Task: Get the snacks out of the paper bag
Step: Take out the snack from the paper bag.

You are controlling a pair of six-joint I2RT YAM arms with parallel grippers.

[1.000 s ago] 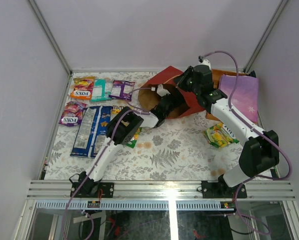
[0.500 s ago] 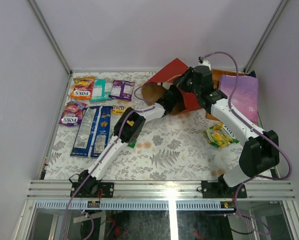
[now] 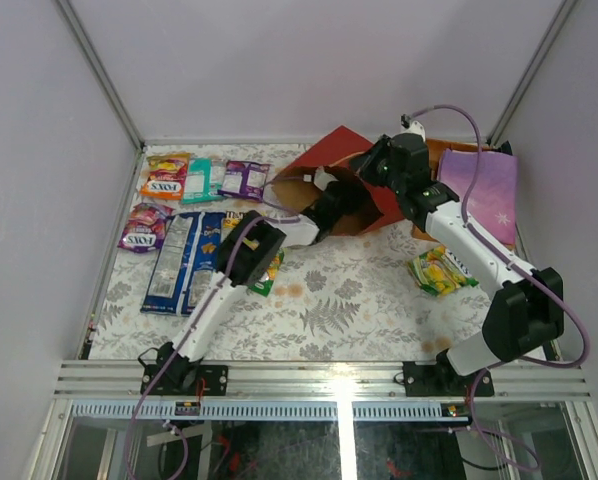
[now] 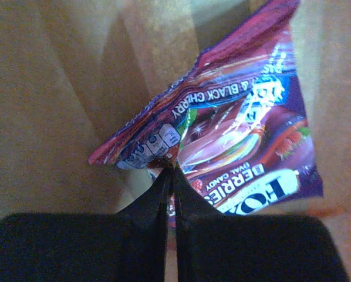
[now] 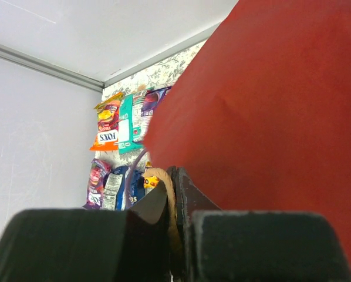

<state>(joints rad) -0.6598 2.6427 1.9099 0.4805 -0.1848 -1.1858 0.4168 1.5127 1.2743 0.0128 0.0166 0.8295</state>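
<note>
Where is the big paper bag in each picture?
Top external: the paper bag lies on its side at the back middle.
Left wrist: its brown inside fills the view, behind a purple candy packet.
Right wrist: its red outside fills the right.
Shared landmark: orange FOX'S packet, top and right wrist views only.

top: overhead, looking down | left wrist: close, inside paper bag (image 4: 46,88) | right wrist: against its red outside
</note>
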